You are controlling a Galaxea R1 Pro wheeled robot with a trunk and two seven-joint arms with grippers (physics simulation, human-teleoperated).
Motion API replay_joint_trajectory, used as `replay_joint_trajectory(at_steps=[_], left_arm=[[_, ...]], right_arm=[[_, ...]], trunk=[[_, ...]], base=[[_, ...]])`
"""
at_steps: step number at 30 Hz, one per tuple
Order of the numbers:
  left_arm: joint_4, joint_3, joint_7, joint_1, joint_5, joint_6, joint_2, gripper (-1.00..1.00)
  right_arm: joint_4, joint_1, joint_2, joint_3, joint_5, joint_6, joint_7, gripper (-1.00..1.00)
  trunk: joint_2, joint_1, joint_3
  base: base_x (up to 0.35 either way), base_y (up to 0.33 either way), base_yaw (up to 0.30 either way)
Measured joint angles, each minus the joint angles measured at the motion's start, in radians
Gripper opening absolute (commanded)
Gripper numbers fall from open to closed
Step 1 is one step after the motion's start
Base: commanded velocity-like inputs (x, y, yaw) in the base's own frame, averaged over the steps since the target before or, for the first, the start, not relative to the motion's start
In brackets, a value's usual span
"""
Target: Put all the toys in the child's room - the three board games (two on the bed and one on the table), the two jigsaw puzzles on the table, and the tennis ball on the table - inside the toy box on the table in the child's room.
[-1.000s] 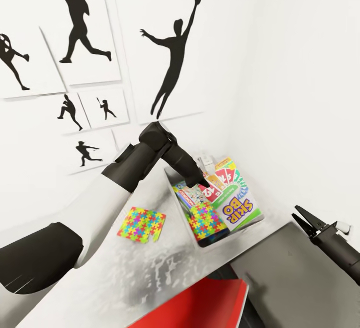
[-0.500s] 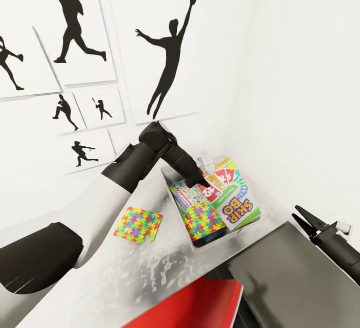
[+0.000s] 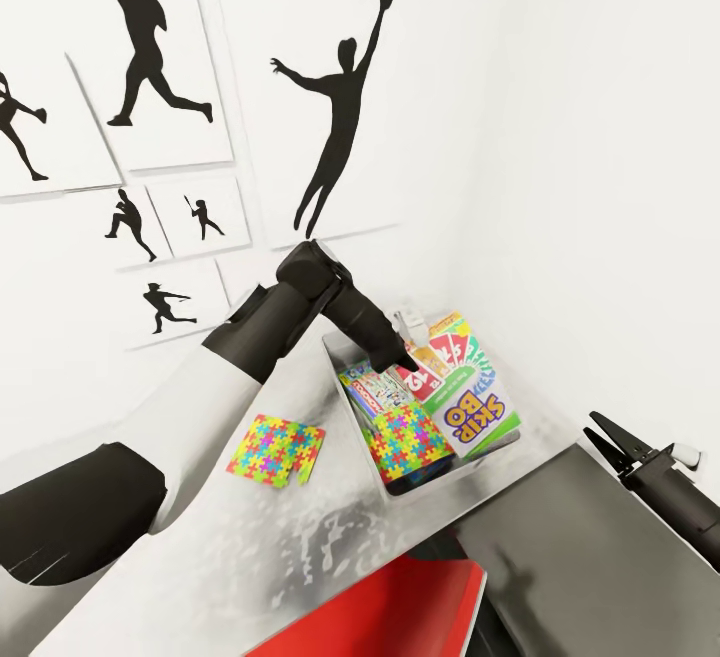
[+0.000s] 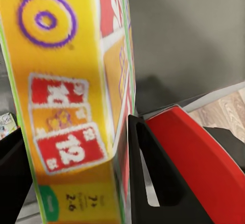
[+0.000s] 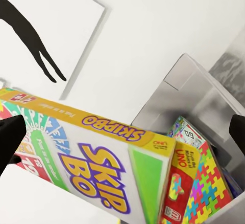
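Note:
The light-grey toy box (image 3: 432, 484) stands on the white table (image 3: 330, 537) by the wall. My left gripper (image 3: 405, 361) reaches into it, shut on the Skip-Bo board game (image 3: 472, 415), which leans tilted against the box's far side. Its fingers (image 4: 145, 183) press both faces of that game (image 4: 71, 106). Inside also lie a jigsaw puzzle (image 3: 405, 442) and another printed board game (image 3: 375, 392). A second jigsaw puzzle (image 3: 278, 449) lies on the table left of the toy box. My right gripper (image 3: 590, 425) hovers open, off to the right. The tennis ball and bed are out of view.
A red chair (image 3: 400, 607) sits under the table's near edge. A dark-grey cabinet top (image 3: 600, 557) lies below my right gripper. White walls with black sports silhouettes (image 3: 340, 117) close in behind the table's corner.
The head camera shifted a little early on, sliding the picture left. The left gripper has edged slightly up with the Skip-Bo game. The right arm is still.

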Motion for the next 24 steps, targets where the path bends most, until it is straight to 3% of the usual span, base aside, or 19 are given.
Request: replay_joint_trajectory(at_steps=[7, 11, 17, 24], left_arm=[[0.038, 0.001, 0.003, -0.012, -0.002, -0.003, 0.000, -1.00], [0.028, -0.021, 0.019, -0.034, -0.005, 0.011, 0.000, -1.00], [0.029, 0.012, -0.001, -0.041, 0.000, 0.008, 0.000, -1.00], [0.030, 0.014, -0.002, -0.042, -0.001, 0.008, 0.000, -1.00]], right_arm=[[0.000, 0.000, 0.000, 0.000, 0.001, -0.001, 0.000, 1.00], [0.008, 0.000, 0.013, -0.002, 0.005, 0.007, 0.001, 1.00], [0.008, 0.000, 0.004, -0.001, 0.004, 0.007, 0.003, 1.00], [0.008, 0.000, 0.000, -0.001, 0.002, 0.007, 0.003, 1.00]], trunk=[[0.000, 0.000, 0.000], [0.000, 0.000, 0.000], [0.000, 0.000, 0.000], [0.000, 0.000, 0.000]], base=[[0.000, 0.000, 0.000], [0.000, 0.000, 0.000], [0.000, 0.000, 0.000], [0.000, 0.000, 0.000]])
